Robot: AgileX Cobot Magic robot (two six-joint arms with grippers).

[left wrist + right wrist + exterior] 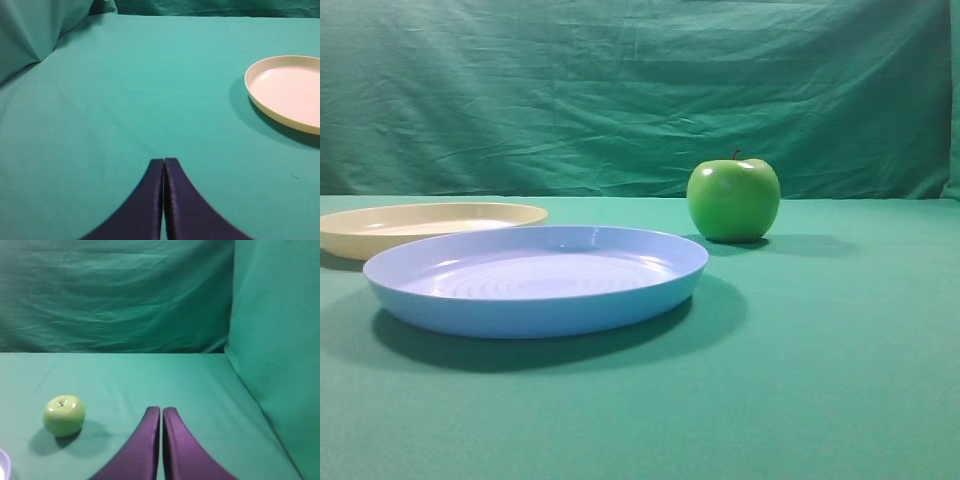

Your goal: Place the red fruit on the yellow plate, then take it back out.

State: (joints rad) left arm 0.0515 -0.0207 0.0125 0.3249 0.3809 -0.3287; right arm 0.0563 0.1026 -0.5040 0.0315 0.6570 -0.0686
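The red fruit is out of view in every frame. The yellow plate [425, 225] lies at the left of the exterior high view, behind the blue plate, with nothing on it. The left wrist view shows the yellow plate [290, 92] at the right edge, well to the right of my left gripper [164, 161], which is shut and holds nothing. My right gripper [161, 410] is shut over bare green cloth, holding nothing. Neither gripper shows in the exterior high view.
A light blue plate [535, 280] sits in front, left of centre. A shiny green apple [733, 199] with a stem stands behind it to the right; the apple [64, 415] lies left of my right gripper. Green cloth covers the table and backdrop.
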